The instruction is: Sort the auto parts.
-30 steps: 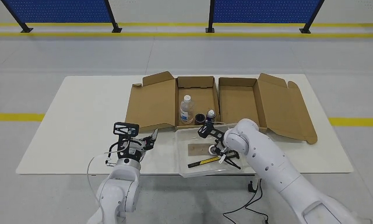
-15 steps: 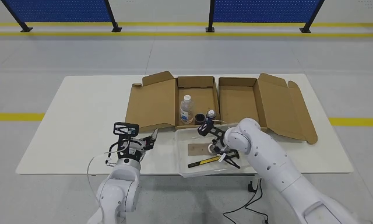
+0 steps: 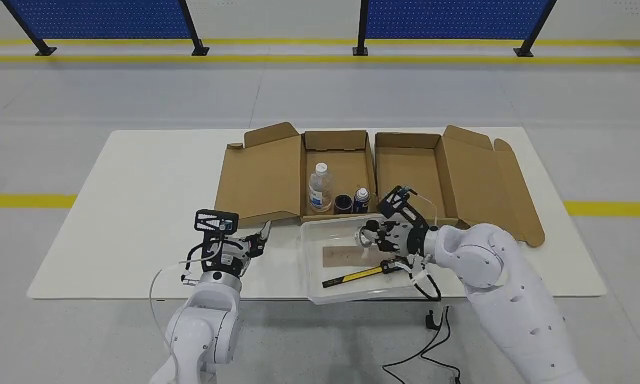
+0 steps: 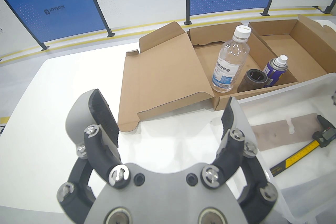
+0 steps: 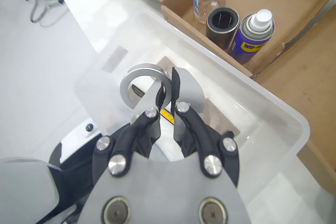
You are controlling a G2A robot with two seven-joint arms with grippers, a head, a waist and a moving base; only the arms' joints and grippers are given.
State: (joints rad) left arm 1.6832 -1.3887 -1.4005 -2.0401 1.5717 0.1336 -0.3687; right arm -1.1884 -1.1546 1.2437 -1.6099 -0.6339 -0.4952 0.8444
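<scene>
White desk [image 3: 130, 184], top view: bottle [image 3: 319, 187], black sleeve [image 3: 343, 202] and spray can [image 3: 362, 197] stand in the box [image 3: 340, 144]; caliper [image 3: 362, 275] lies in the clear bin [image 3: 320, 234].
Left wrist view: left end effector [image 4: 165, 104] gapes, empty.
Right wrist view: right end effector [image 5: 168, 86] pinches a metal ring [image 5: 141, 69] above the bin.
We judge sorting half done.

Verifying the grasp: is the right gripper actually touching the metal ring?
Touching. The right wrist view shows the right gripper closed on the rim of the metal ring, one finger on each side, with no gap visible.
</scene>
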